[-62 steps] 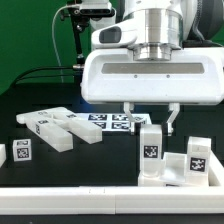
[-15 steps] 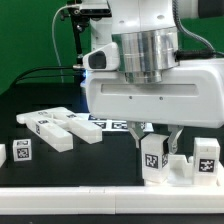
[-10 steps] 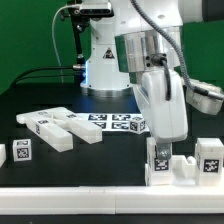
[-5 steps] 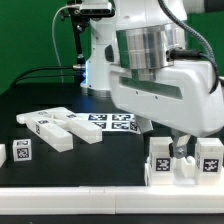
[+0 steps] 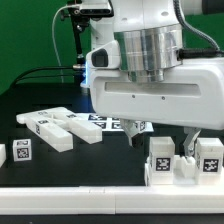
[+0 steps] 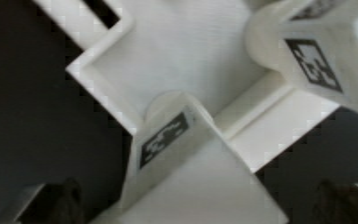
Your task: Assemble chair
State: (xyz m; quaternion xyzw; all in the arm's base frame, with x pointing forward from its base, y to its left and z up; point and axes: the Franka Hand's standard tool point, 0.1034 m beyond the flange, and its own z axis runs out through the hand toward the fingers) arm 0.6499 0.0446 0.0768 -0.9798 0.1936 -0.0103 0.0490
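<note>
The white chair parts carry black-and-white tags. A cluster of them stands at the exterior view's right front: an upright block [image 5: 160,160], a second block [image 5: 208,155] and a low piece [image 5: 184,170] between them. Two long pieces [image 5: 45,127] [image 5: 78,126] and a small block [image 5: 22,152] lie at the left. My gripper [image 5: 163,138] hangs just above the cluster, open, one finger [image 5: 137,133] left of the upright block and the other to its right, not touching it. In the wrist view the gripper [image 6: 197,205] straddles a tagged white piece [image 6: 163,138]; another tagged block [image 6: 309,60] is beside it.
The marker board [image 5: 112,124] lies flat behind the long pieces, partly hidden by the arm. A white rail [image 5: 70,198] runs along the table's front edge. The robot's base and cables stand at the back, before a green backdrop.
The wrist has swung round and back over the last second, and the hand has shifted right and lower over the cluster. The upright block sits slightly further right and lower than before.
</note>
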